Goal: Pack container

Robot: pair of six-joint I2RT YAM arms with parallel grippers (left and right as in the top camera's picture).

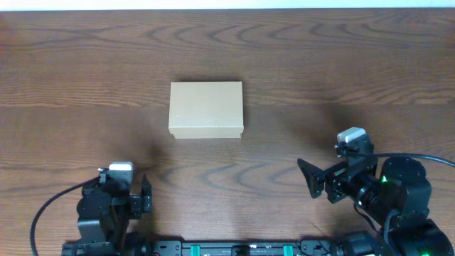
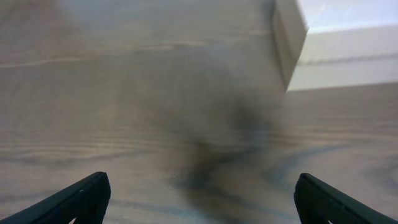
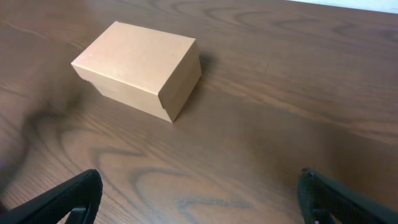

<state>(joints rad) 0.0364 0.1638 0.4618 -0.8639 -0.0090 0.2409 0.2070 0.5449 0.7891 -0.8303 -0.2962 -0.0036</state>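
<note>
The container (image 1: 206, 108) is a small plain tan cardboard box with its flap lid closed, lying on the wooden table left of centre. It shows whole in the right wrist view (image 3: 140, 67) and as a corner in the left wrist view (image 2: 291, 38). My left gripper (image 1: 144, 197) is open and empty near the front left edge, well short of the box; its fingers frame bare wood (image 2: 199, 196). My right gripper (image 1: 311, 178) is open and empty at the front right, pointing left toward the box, fingers wide apart (image 3: 199, 196).
The wooden table (image 1: 341, 64) spreads all around the box. A pale strip runs along its far edge (image 1: 227, 4). Black cables trail from both grippers' wrists.
</note>
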